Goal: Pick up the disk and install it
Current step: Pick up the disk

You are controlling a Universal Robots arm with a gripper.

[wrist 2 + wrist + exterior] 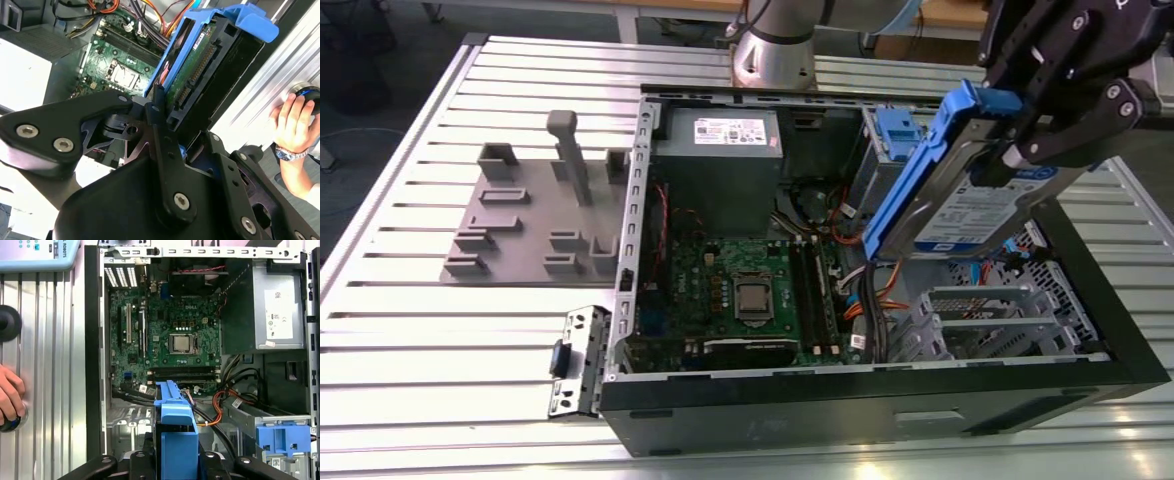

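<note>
Hovering over the open computer case (pixel 854 410) in the exterior view: end effector (pixel 1037 150) clamped on the disk (pixel 947 200), tilted, presumably to line up with the drive cage (pixel 987 315). Second wrist view: grip spans the disk's flat faces, connector end free. First wrist view: blue carrier edge above the motherboard (pixel 150 340); a person's hand (pixel 10 395) at the worktop (pixel 55 365).

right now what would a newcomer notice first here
The disk, edged in bright blue, hangs tilted in the gripper above the open computer case, at the exterior view's right. A green motherboard lies inside the case. In the second wrist view a person's hand rests on a dark round knob.
</note>
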